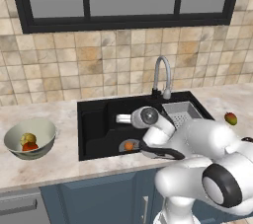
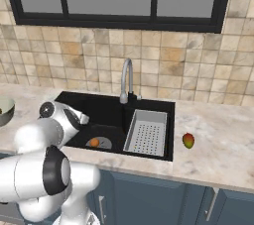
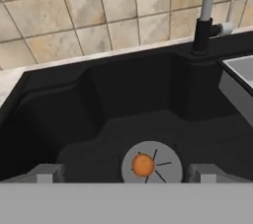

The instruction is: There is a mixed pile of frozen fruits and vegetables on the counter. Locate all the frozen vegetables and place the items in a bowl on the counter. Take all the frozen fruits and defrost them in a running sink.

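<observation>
The orange ball [image 1: 129, 145] [image 2: 94, 142] lies on the round drain of the black sink [image 1: 99, 124] [image 2: 106, 112]. In the hand view the orange ball [image 3: 143, 165] sits just beyond my gripper [image 3: 126, 174], whose fingertips [image 3: 47, 172] stand wide apart and open with nothing between them. The red-green mango-like piece [image 1: 230, 118] [image 2: 188, 140] rests on the counter [image 1: 59, 119] to the right of the sink. At the far left, the pale bowl [image 1: 44, 131] holds the yellowish piece [image 1: 28, 138] and the red round piece [image 1: 30, 146].
A curved chrome faucet [image 1: 162, 75] [image 2: 126, 80] rises behind the sink. A grey perforated tray [image 1: 182, 113] [image 2: 146, 132] fills the basin's right part. My white arm reaches over the sink's front edge. Tiled wall and a dark window stand behind.
</observation>
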### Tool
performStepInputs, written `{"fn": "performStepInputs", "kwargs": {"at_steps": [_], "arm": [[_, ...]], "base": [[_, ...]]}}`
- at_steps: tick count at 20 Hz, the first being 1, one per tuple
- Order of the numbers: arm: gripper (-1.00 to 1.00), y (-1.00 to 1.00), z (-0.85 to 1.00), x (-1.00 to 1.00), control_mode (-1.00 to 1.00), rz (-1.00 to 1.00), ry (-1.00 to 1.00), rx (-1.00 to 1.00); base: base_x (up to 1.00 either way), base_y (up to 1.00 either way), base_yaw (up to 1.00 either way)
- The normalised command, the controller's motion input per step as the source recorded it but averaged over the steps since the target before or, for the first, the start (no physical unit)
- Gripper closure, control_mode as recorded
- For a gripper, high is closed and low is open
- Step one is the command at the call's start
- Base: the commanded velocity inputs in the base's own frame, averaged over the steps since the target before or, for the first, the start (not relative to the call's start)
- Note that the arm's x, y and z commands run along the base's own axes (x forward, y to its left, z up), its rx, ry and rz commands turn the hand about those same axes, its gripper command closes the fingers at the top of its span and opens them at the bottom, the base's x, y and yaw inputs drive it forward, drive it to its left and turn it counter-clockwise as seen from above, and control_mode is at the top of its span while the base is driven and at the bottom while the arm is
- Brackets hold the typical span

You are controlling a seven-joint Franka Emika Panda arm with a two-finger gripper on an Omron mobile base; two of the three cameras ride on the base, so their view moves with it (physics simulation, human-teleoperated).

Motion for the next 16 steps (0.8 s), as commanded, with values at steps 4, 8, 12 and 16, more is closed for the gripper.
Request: {"fn": "performStepInputs", "kwargs": {"at_steps": [4,8,12,16], "arm": [[-1.00,0.00,1.00,0.00,-1.00,0.00,0.00,0.00],[-1.00,0.00,1.00,-0.14,-1.00,0.01,0.04,0.02],[-1.00,0.00,1.00,-0.38,-1.00,0.01,0.10,0.03],[-1.00,-0.11,0.74,-0.60,-1.00,0.05,0.15,0.02]], "base": [[0.00,0.00,0.00],[0.00,0.00,0.00],[0.00,0.00,0.00],[0.00,0.00,0.00]]}}
